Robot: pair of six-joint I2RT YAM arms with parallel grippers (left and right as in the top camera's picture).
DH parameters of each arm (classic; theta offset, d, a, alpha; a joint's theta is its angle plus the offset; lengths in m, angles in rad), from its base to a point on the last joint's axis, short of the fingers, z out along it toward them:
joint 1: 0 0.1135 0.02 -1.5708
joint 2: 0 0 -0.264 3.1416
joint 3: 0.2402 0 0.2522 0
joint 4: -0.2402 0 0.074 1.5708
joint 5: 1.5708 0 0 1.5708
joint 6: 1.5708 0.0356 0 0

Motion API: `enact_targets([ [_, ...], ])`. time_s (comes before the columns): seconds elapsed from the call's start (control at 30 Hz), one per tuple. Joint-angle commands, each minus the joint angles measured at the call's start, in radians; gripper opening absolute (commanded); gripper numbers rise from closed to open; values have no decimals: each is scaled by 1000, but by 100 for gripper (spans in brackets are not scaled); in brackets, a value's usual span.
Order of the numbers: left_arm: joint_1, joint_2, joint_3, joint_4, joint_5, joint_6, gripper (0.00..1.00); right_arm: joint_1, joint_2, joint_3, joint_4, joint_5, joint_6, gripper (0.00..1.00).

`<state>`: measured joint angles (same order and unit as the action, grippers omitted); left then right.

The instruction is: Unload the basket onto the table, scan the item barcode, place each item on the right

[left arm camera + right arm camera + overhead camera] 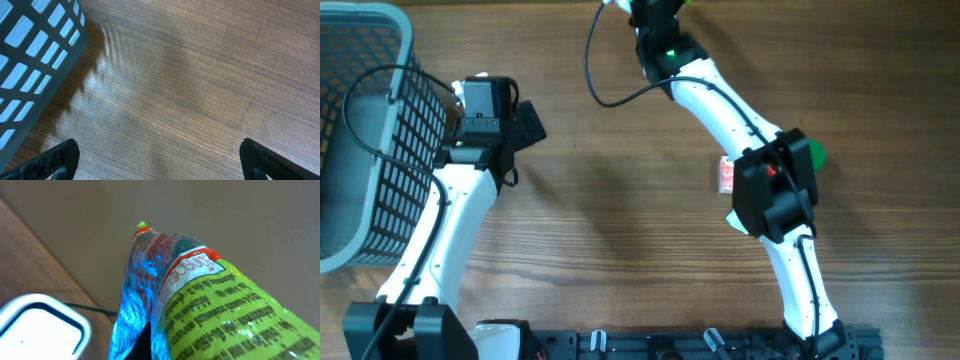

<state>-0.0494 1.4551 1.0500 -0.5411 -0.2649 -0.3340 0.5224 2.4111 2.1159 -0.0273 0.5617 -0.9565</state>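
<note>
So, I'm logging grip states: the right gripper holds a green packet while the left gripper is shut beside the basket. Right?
Not quite: the left gripper is open, jaws spread wide beside the basket, as the left wrist view shows. The right gripper does hold the green packet.

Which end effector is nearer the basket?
Left. The left end effector hangs open beside the basket; the right end effector is far across the table, shut on a green packet.
</note>
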Motion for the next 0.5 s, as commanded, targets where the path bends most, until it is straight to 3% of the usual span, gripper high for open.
enact_targets([
  [0.0,2,6,7,3,-13,13,100,14,50,17,6,6,-9,4],
  [0.27,2,6,7,3,-13,13,100,15,69,6,-15,-3,64,5],
  [0.37,2,6,7,3,-13,13,100,13,51,6,-46,10,190,4],
  [0.47,2,6,7,3,-13,13,100,13,-20,6,-61,10,229,4],
])
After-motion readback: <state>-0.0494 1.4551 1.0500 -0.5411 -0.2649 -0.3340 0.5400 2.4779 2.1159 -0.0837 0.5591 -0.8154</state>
